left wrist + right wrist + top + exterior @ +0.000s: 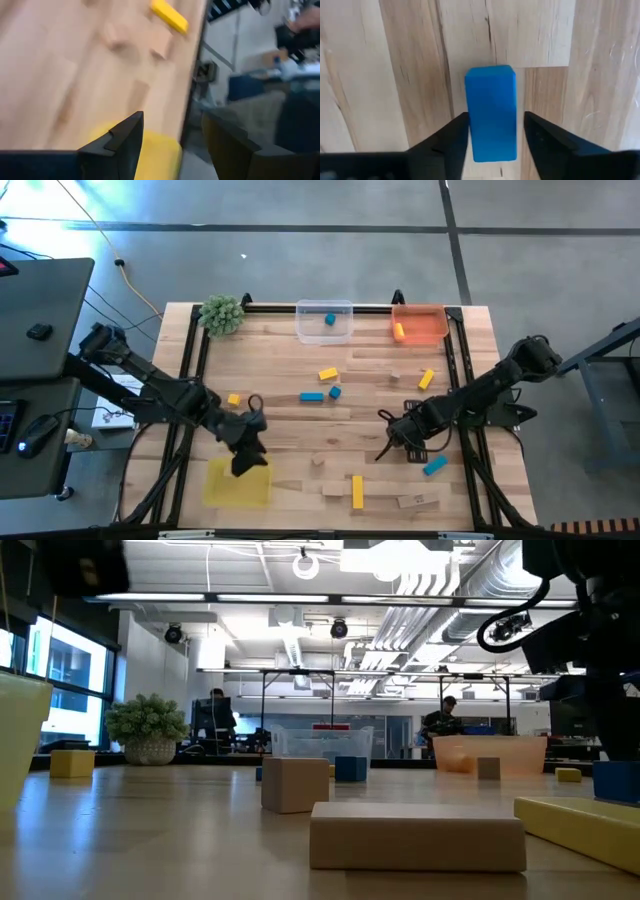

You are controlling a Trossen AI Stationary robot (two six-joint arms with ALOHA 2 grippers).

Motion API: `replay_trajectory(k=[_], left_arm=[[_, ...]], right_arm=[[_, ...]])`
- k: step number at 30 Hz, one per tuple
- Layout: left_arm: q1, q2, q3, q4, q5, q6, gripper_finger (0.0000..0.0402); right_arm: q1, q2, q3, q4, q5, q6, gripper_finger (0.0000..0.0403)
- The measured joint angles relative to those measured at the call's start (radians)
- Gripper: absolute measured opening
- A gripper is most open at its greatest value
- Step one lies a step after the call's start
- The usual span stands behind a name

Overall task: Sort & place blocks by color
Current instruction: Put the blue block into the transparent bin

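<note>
Fingers (pixel 451 137) on my right gripper (pixel 492 137) are straddling the blue block's (pixel 490 107) long flat sides; light, rigid wood, possibly slick paint.

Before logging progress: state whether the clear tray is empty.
Not empty: the clear tray holds one blue block.

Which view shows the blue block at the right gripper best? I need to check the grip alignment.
The right wrist view: the blue block fills the frame between the right gripper fingers, which flank it. The high view hides it under the gripper. The low view catches only its edge; the left wrist view misses it.
</note>
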Motion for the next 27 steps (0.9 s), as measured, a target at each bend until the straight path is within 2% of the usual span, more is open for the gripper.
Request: replay_trajectory(k=[4, 8, 16, 27], left_arm=[[0.082, -0.001, 0.000, 0.000, -0.025, 0.065, 0.0193], [0.160, -0.001, 0.000, 0.000, -0.032, 0.122, 0.0193], [0.293, -0.007, 0.000, 0.001, -0.032, 0.237, 0.0193], [0.448, -0.007, 0.000, 0.000, -0.032, 0.397, 0.0193]], right_arm=[[-0.019, -0.001, 0.000, 0.009, -0.013, 0.024, 0.0122], [-0.043, -0.003, 0.002, 0.013, -0.040, 0.055, 0.0094], [-0.088, 0.001, 0.044, 0.028, -0.038, 0.117, 0.0091], [-0.219, 0.001, 0.206, 0.030, 0.101, 0.127, 0.0091]])
